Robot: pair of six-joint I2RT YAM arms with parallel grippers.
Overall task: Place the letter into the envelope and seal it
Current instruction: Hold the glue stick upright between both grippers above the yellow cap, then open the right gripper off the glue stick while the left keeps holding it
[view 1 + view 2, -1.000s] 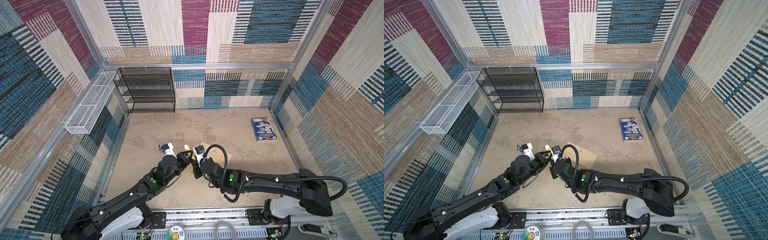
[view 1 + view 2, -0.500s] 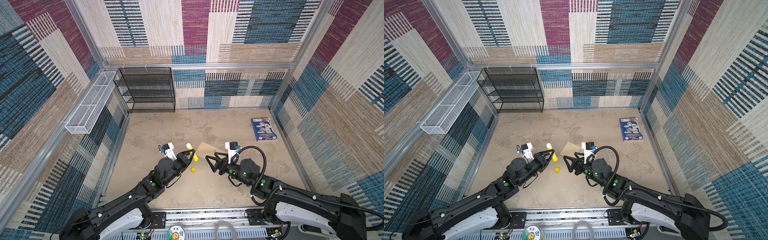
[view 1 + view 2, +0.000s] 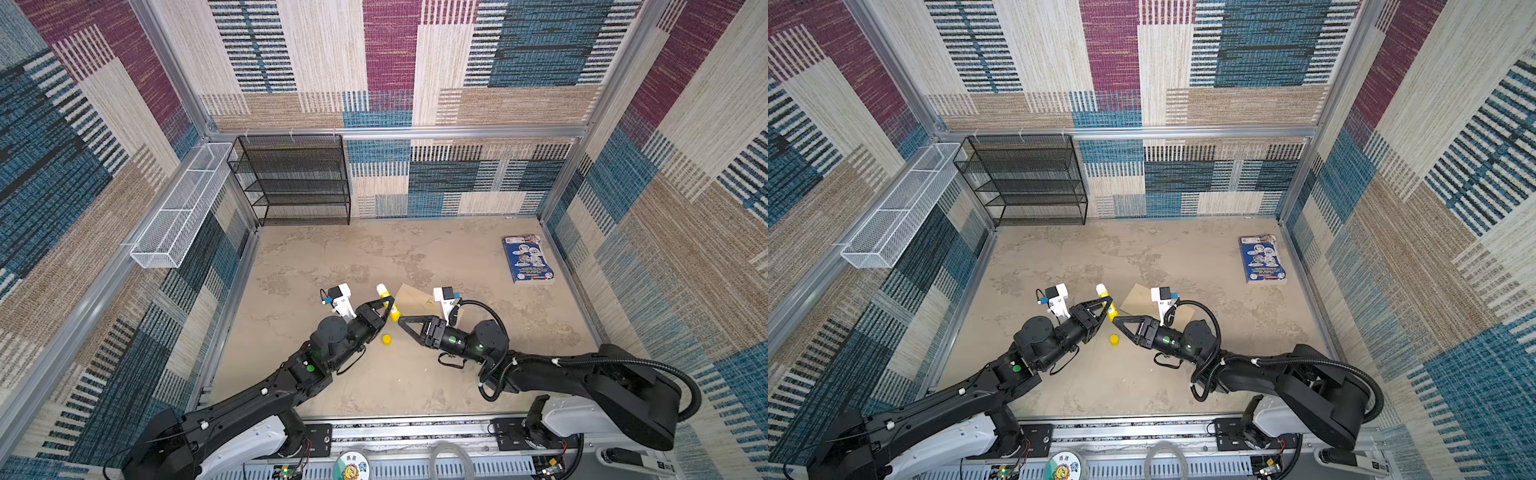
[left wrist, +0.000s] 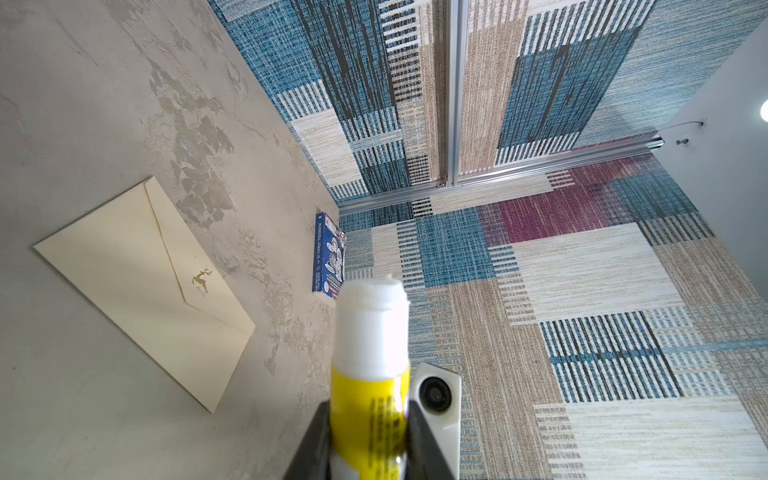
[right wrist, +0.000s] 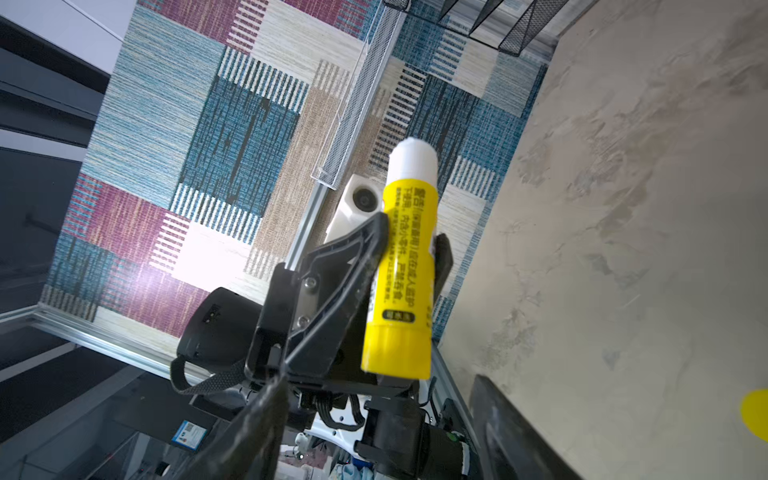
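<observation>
right pincer has drawn back toward 3 o'clock, off the glue stick, and stands released, jaws wide with nothing between them. left pincer is clenched on the stick's yellow barrel, its white tip bare. yellow cap lies on the surface between the two, at 6 o'clock of the stick. envelope lies flat, flap folded down, at 12 o'clock of the right pincer.

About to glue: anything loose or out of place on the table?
Yes: a small round yellow cap lies loose on the beige table between the left gripper and the right gripper. The left one clamps a yellow glue stick, uncapped, white tip bare.
</observation>
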